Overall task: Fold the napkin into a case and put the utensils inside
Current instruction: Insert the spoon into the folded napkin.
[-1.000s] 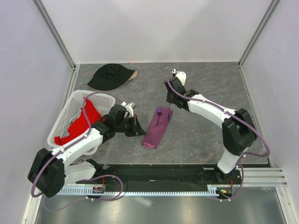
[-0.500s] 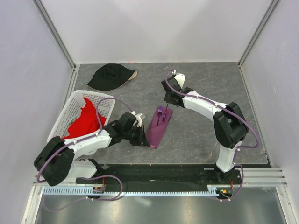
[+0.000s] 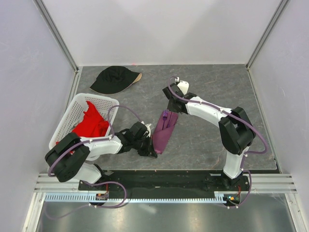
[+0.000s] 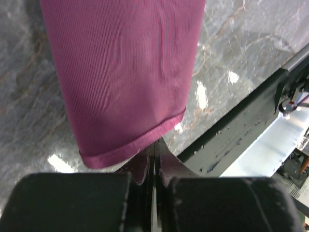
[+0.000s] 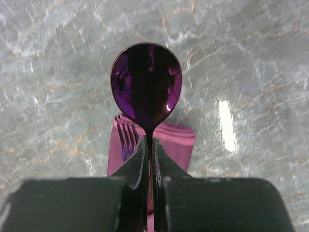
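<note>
While right end effector (image 5: 148,143) pinches glossy spoon (image 5: 146,87), ribbed plum case (image 4: 125,72), left end effector (image 4: 154,149) closed

No lettering, label, brand, number or sign can be read anywhere from where I stand. The napkin (image 3: 163,135), the spoon (image 5: 146,79), the black cap (image 3: 115,79) and the white basket (image 3: 66,120) all show plain surfaces. Any marks on the arms and the rail are too small to make out.
</note>
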Controlling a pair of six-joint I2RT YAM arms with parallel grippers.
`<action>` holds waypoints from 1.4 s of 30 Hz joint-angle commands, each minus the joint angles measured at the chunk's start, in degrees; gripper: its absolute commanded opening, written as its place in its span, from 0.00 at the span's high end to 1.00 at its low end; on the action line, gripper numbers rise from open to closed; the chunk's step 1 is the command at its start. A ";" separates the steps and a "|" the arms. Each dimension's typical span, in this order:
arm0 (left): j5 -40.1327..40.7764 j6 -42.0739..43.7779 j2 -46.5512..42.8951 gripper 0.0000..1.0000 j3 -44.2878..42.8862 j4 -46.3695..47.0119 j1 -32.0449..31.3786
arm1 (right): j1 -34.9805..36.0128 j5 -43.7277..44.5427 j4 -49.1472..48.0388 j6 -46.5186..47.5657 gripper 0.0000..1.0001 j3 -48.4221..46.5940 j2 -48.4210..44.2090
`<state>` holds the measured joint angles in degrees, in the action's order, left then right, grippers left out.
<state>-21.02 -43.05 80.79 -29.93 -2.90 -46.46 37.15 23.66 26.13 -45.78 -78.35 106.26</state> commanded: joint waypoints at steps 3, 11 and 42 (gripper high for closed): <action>3.17 -3.36 3.23 0.98 -1.01 7.02 -1.26 | 1.53 0.51 3.84 -3.79 1.00 0.56 -0.70; 5.11 -5.73 4.20 0.98 0.58 10.89 -2.59 | 2.14 -1.95 7.00 -8.53 1.00 3.55 -1.84; 5.64 -4.85 6.30 0.98 -1.79 10.46 -4.26 | 5.57 -8.19 8.33 -24.00 1.00 13.83 -5.89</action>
<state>-18.09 -47.42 86.48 -30.41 7.18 -50.54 41.91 17.41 33.63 -68.25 -65.87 102.30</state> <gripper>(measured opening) 0.025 0.019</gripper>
